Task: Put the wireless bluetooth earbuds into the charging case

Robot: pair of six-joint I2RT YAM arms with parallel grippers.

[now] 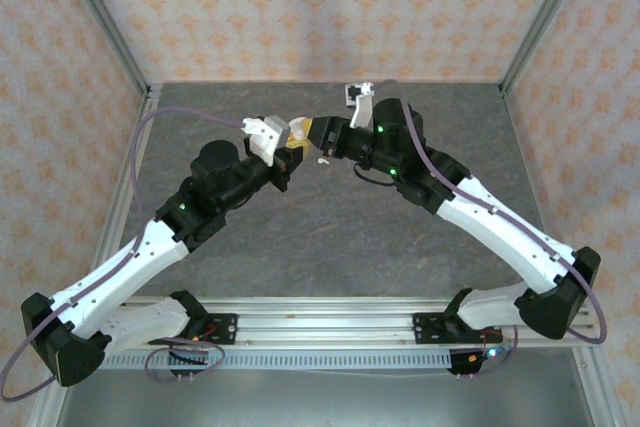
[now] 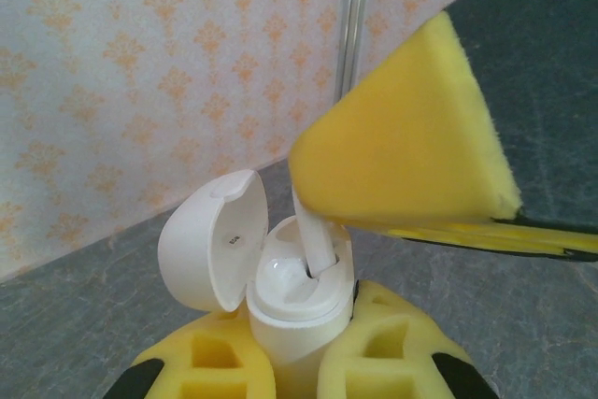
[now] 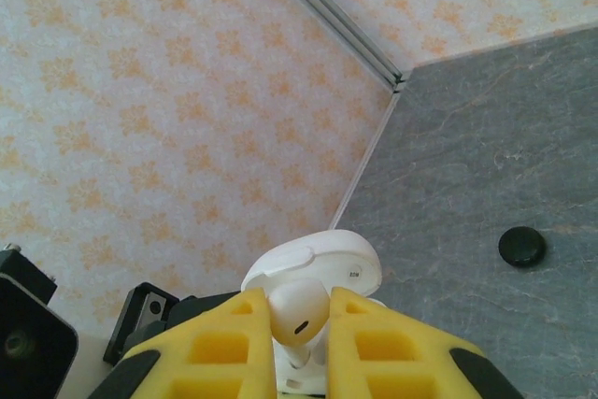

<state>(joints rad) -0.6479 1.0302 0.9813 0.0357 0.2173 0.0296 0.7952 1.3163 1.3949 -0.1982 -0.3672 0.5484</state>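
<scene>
The case (image 2: 294, 324) mouth is crowded: its open lid (image 2: 210, 240) stands up on one side, and the right gripper (image 3: 299, 329) with its earbud (image 3: 299, 315) leans in over the other. Elsewhere the table (image 1: 330, 247) lies open (bar a puck (image 3: 521, 246) well apart from the case, and a second white earbud), though both arms slant inward across it.

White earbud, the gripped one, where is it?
In the right wrist view the earbud is pinched in the right gripper, its stem entering the open white case held by the left gripper.
</scene>
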